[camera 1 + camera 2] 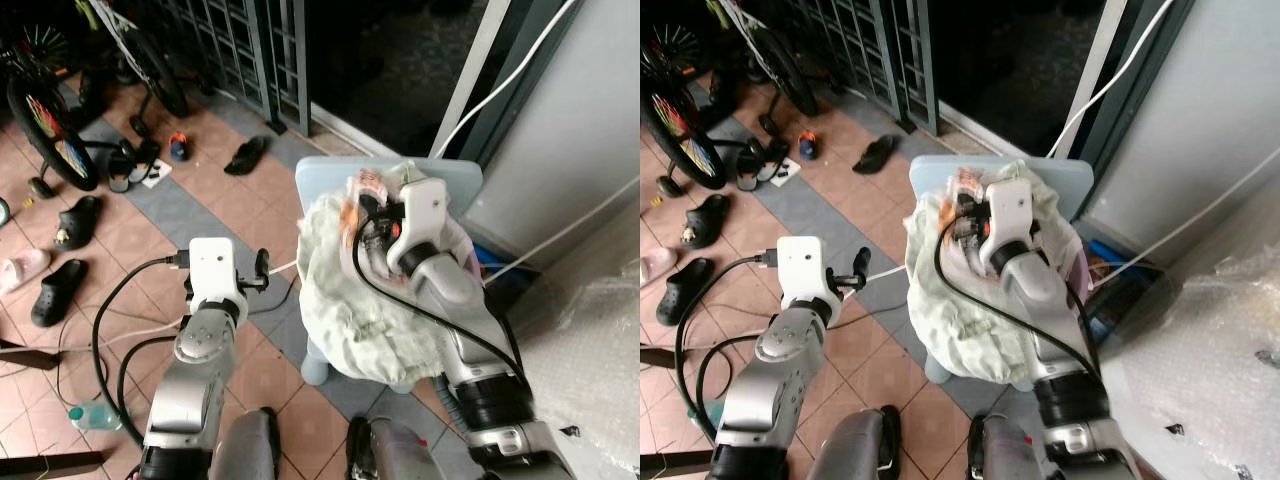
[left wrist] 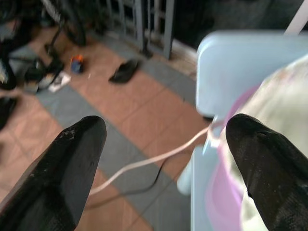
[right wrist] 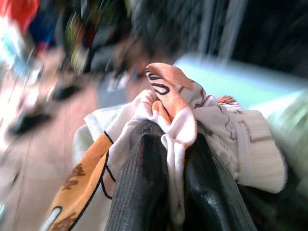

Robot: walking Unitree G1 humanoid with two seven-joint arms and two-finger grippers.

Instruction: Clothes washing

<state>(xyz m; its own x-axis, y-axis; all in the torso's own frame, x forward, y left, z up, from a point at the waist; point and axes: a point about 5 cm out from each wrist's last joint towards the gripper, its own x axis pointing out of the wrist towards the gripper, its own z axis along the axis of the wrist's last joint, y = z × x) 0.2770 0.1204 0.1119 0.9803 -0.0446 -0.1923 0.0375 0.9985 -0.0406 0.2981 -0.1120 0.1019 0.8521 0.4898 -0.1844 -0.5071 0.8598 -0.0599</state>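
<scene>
Laundry [image 1: 345, 300] heaped high, pale green-white and crumpled, spilling over a pink basin [image 1: 1080, 272] on a light blue plastic chair [image 1: 462, 185]. Right hand [image 1: 372, 222] buried at the top of the heap, near an orange-patterned piece. Left hand [image 1: 262, 268] held out beside the pile, above the tiled floor [image 1: 230, 215], not touching cloth. Sandals [image 1: 245, 155], bicycle wheel [image 1: 45, 125] well off to the left.

Left wrist view: fingers [image 2: 72, 159] spread wide, nothing between them; pink basin rim and chair edge just past one fingertip, white cable [image 2: 149, 159] trailing across the floor.

Right wrist view: fingers [image 3: 144, 192] pinched tight on a fold of white and orange printed cloth [image 3: 175, 108], bunched and ribbed, background blurred.
</scene>
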